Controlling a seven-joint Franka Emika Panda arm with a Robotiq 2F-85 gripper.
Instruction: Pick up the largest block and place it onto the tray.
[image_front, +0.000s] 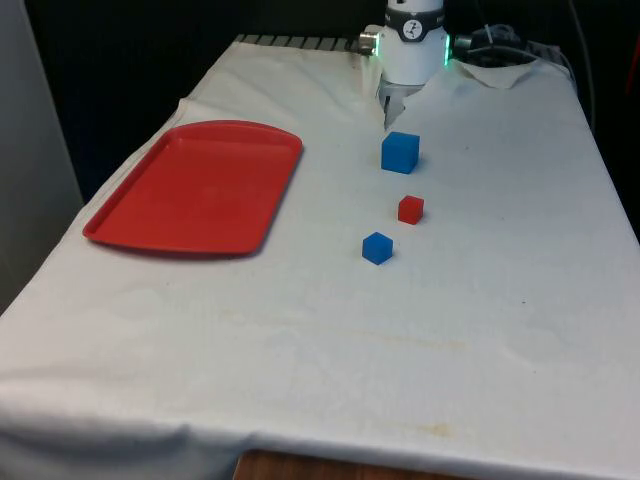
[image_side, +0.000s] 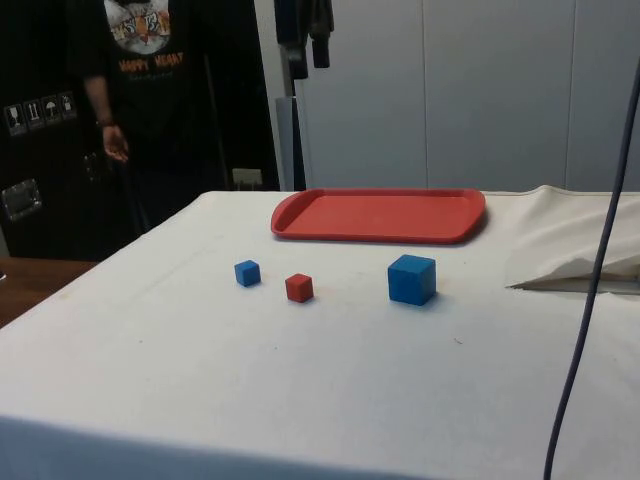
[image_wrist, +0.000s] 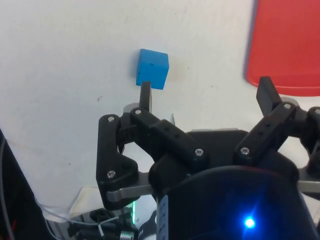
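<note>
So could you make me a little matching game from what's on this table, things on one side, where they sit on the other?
Things:
1. large blue block
2. red block
3. small blue block
4. red tray

Places:
A. middle of the row of three blocks
B. on the front view's left, apart from the blocks
C. end of the row nearest the robot
D. end of the row farthest from the robot

Pairs: 1-C, 2-A, 3-D, 4-B
</note>
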